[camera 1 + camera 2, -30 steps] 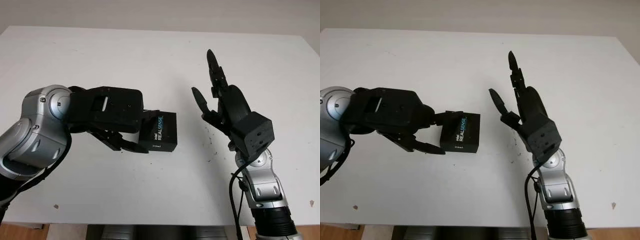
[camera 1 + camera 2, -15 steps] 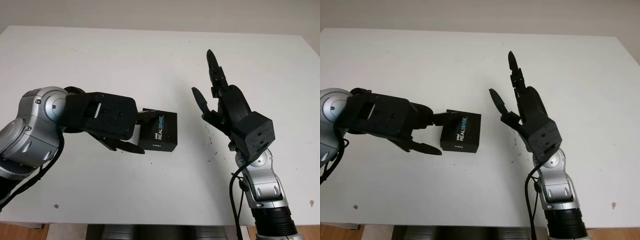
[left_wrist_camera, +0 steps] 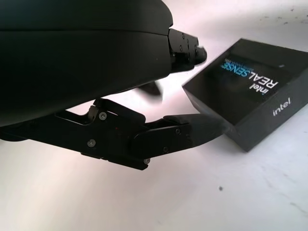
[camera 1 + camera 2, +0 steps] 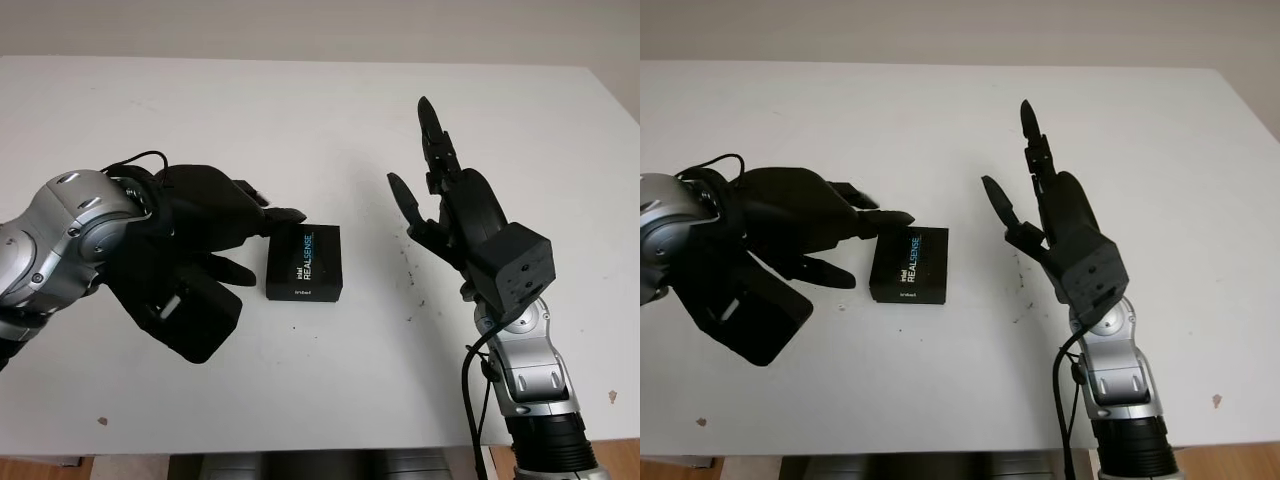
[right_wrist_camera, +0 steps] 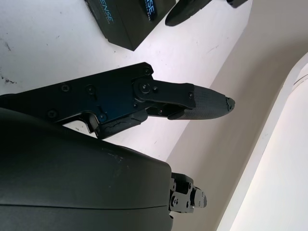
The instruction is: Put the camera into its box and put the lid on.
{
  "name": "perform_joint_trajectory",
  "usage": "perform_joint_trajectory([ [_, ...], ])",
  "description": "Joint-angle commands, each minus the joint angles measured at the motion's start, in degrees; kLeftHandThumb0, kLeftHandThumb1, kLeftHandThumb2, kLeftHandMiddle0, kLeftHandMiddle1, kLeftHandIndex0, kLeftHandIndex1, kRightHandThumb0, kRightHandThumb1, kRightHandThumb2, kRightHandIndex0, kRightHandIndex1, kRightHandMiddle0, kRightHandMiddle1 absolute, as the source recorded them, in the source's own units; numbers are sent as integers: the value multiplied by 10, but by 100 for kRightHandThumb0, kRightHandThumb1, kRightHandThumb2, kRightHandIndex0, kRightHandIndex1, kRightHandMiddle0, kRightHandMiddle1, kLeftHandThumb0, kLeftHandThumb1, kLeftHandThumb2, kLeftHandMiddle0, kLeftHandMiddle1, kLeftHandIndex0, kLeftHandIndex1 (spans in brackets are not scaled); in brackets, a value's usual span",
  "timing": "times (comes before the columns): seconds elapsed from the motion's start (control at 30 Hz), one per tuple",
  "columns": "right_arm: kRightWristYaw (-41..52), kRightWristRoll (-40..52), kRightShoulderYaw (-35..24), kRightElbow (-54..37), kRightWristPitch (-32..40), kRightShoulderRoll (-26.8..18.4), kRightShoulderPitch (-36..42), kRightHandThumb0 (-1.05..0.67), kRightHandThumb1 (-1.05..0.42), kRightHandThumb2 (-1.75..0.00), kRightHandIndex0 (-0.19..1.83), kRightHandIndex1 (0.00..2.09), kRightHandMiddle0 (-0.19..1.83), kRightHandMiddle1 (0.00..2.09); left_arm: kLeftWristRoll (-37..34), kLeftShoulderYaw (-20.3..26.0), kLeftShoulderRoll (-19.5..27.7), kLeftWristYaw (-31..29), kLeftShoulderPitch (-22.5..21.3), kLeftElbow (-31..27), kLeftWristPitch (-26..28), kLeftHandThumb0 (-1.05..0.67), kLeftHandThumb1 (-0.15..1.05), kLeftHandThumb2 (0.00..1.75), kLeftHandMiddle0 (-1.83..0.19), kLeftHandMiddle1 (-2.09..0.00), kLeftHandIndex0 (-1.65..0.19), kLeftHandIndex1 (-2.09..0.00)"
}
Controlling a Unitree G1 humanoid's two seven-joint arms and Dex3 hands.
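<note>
Box (image 4: 303, 262) just beside left hand (image 4: 215, 222)

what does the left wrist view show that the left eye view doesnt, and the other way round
Left wrist view: a close look at the black box's side wall with its small intel logo, and one finger of the left robot hand reaching that wall; contact looks likely but is not certain.
Left eye view: the right robot hand, open and raised over the white table to the right of the box, plus the left arm's silver joints.
Both: the closed-looking RealSense box lying on the table, with the open left robot hand right beside it.
</note>
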Motion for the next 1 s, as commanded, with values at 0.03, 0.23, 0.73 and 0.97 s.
perform_joint_trajectory([
  [0.03,0,-1,-3,1,-10,-5,0,-69,-105,-50,-14,6,-14,6,-3,17,0,-23,4,-8,-8,-66,105,49,-71,-203,-20,-20],
  [0.23,-2,-13,-3,-1,-9,-8,1,-70,-105,-51,-13,6,-12,6,1,30,0,-50,9,-27,-24,-68,105,50,-64,-209,-27,-27],
  [0.73,-15,-19,-4,2,-10,-3,-9,-72,-105,-55,-11,6,-10,6,-231,263,-172,186,120,45,121,-66,105,59,5,-4,8,-5],
  [0.97,-26,0,-16,18,-3,14,-23,-73,-105,-59,-11,6,-10,6,-337,318,-304,338,128,181,38,-70,105,53,13,-2,14,-3],
])
